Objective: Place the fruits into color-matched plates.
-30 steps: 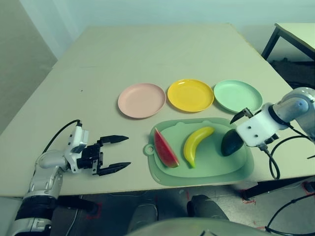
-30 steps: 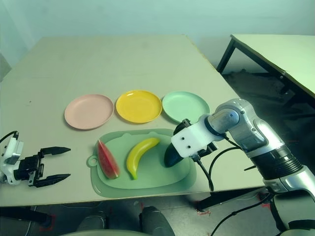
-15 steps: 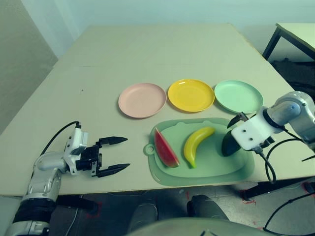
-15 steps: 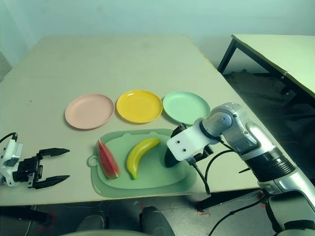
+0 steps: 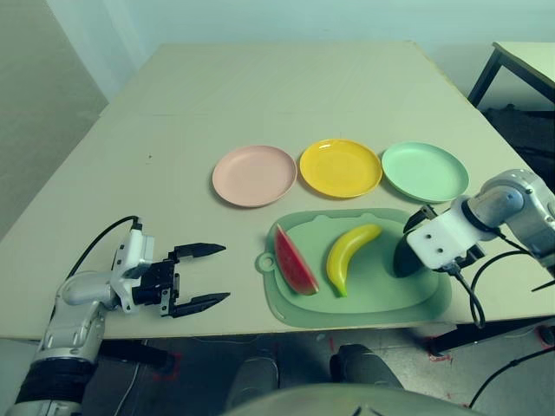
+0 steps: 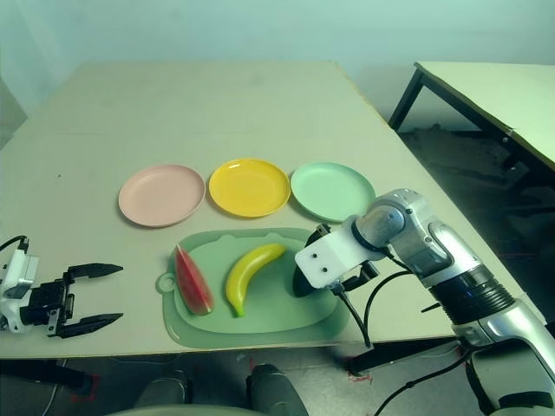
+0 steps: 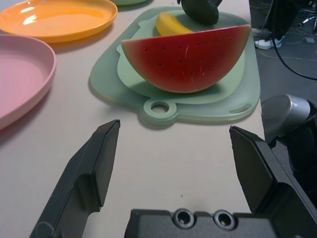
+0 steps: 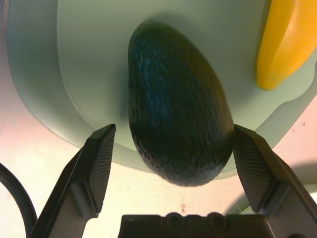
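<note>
On the green mat (image 5: 373,299) lie a red watermelon wedge (image 5: 293,260), a yellow banana (image 5: 349,254) and a dark green avocado (image 8: 178,104) at its right end. My right gripper (image 8: 174,131) is open and straddles the avocado, one finger on each side, with a gap on at least one side. Beyond the mat stand the pink plate (image 5: 255,175), the yellow plate (image 5: 340,167) and the mint green plate (image 5: 425,171), all bare. My left gripper (image 5: 225,272) rests open near the table's front left, pointing at the watermelon, nothing between its fingers.
The mat's ring handle (image 7: 159,107) points toward my left gripper. A black cable (image 5: 473,299) hangs from the right wrist over the table's front edge. A second table (image 6: 486,87) stands off to the far right.
My right gripper has come down and forward over the avocado, so its fingers now sit on both sides of it. The left arm has hardly moved. The camera shifted slightly.
</note>
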You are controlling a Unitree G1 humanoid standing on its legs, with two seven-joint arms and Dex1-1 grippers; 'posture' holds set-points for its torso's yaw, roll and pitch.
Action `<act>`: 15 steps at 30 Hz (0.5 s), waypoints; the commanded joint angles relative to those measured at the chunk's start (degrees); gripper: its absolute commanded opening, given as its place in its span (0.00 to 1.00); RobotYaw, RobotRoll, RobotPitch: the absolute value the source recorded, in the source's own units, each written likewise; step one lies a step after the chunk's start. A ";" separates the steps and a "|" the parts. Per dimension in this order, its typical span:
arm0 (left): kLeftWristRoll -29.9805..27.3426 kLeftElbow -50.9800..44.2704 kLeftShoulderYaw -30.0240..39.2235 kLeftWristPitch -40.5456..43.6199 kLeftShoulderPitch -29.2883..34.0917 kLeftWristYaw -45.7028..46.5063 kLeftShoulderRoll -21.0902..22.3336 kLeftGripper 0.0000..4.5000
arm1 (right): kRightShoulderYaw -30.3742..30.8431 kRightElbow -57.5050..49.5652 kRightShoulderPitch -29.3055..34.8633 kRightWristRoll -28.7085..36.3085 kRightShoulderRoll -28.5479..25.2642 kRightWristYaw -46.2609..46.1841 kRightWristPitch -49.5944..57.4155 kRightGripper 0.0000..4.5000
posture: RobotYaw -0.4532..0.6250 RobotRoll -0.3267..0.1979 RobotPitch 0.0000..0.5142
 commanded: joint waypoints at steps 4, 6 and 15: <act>0.03 -0.05 0.84 0.24 0.57 -0.26 0.64 1.00 | 0.75 -0.31 0.29 -0.03 0.24 0.38 0.41 0.68 | 0.40 0.62 0.10; 0.15 0.60 0.85 0.02 0.30 -0.41 0.56 1.00 | 0.72 -0.17 0.37 -0.04 0.15 0.40 0.56 0.68 | 0.40 0.62 0.10; 0.23 1.22 0.67 0.02 -0.40 -0.56 0.38 1.00 | -0.30 -0.19 -1.40 1.56 -0.38 2.62 3.31 0.68 | 0.39 0.62 0.11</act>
